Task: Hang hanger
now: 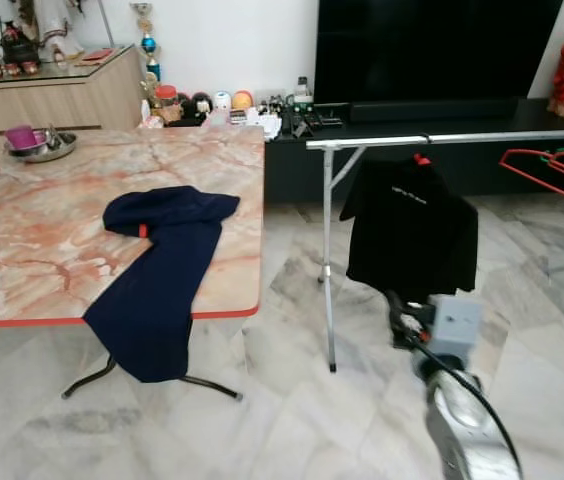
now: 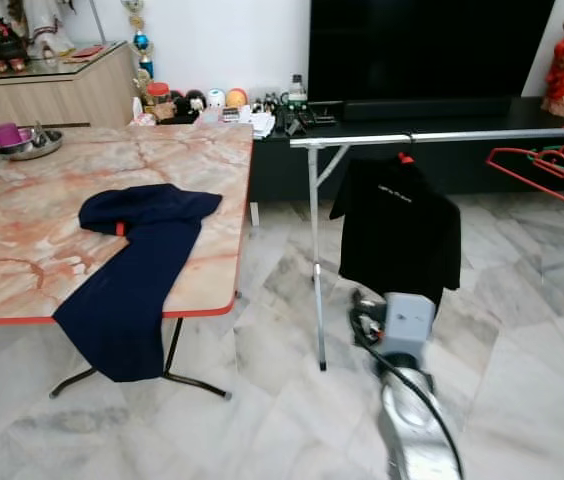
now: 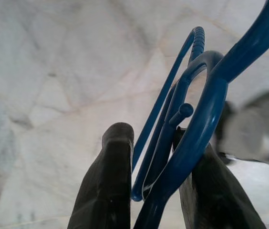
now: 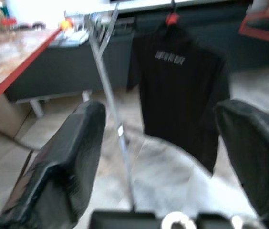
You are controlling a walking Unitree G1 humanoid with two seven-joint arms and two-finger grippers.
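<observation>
Gripping a blue hanger (image 3: 191, 129) between closed fingers (image 3: 108, 186), the left gripper (image 3: 156, 157) hung over marble floor (image 3: 53, 86). The right gripper (image 4: 163, 157), fingers spread wide, faced a black shirt (image 1: 412, 228) hanging on the clothes rack (image 1: 442, 139).

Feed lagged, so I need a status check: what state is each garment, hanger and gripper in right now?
Blue hanger: held between the left gripper's jaws, above the marble floor.
Right gripper: open, empty, facing the rack.
Black shirt: hung on the clothes rack by a dark hanger.
Navy garment: unhung, draped over the table edge.
Spare red and green hangers: hanging on the rail.
</observation>
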